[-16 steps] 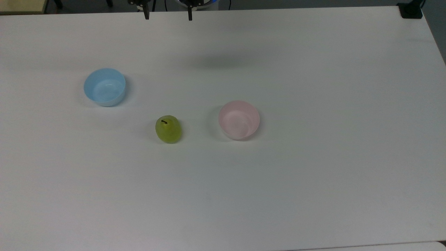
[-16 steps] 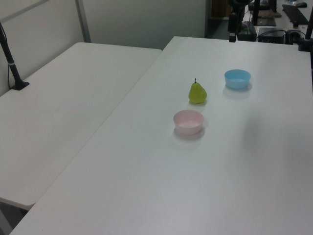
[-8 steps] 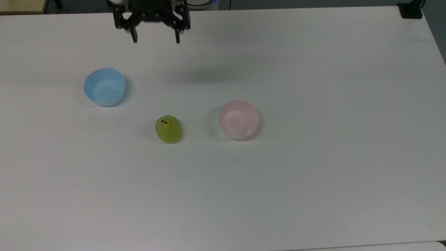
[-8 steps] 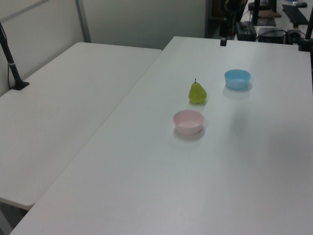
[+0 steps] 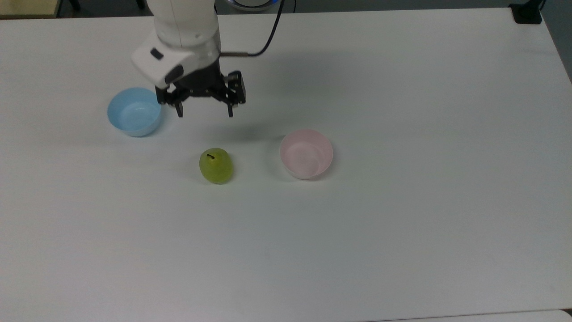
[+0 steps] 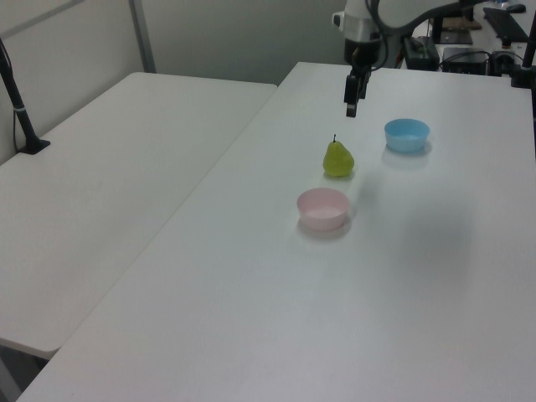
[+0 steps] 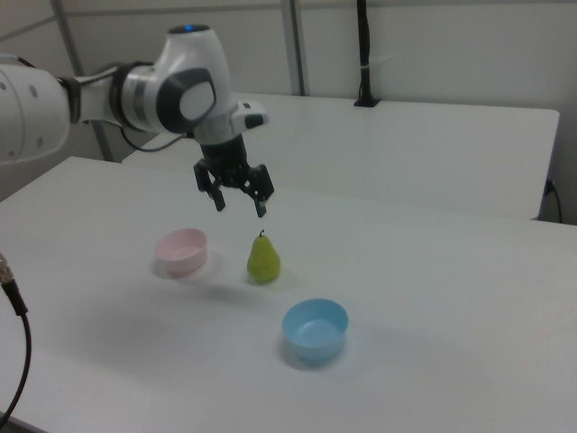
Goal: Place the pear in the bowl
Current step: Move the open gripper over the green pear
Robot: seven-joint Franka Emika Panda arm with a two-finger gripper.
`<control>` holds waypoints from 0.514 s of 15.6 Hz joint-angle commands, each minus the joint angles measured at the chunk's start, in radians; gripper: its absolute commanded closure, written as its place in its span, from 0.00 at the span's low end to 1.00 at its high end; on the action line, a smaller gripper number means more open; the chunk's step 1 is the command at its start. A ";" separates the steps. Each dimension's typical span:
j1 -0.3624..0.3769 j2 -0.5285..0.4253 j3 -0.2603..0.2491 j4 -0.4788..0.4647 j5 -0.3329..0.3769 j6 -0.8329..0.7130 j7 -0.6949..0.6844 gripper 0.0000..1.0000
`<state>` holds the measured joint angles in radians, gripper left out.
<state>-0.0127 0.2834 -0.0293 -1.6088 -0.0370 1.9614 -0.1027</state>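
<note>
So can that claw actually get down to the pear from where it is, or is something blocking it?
Probably yes. The gripper hangs open above the table, and the pear stands upright in the open between the blue bowl and the pink bowl, touching neither. Nothing lies between.

we saw the yellow-green pear (image 5: pixel 216 166) standing upright on its base, stem up, near the empty pale pink bowl (image 5: pixel 306 154), not touching it.

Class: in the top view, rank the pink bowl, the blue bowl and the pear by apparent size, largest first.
1. Pink bowl and blue bowl: look about alike, so I will not rank them.
2. Pear: clearly smallest.
</note>
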 commanded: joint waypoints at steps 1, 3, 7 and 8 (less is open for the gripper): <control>0.002 0.081 -0.006 0.013 -0.004 0.066 -0.092 0.00; 0.002 0.121 -0.006 0.013 -0.032 0.109 -0.101 0.00; 0.002 0.158 -0.006 0.009 -0.072 0.154 -0.103 0.00; 0.002 0.172 -0.006 0.007 -0.083 0.163 -0.104 0.00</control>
<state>-0.0129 0.4347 -0.0296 -1.6078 -0.0901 2.0955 -0.1775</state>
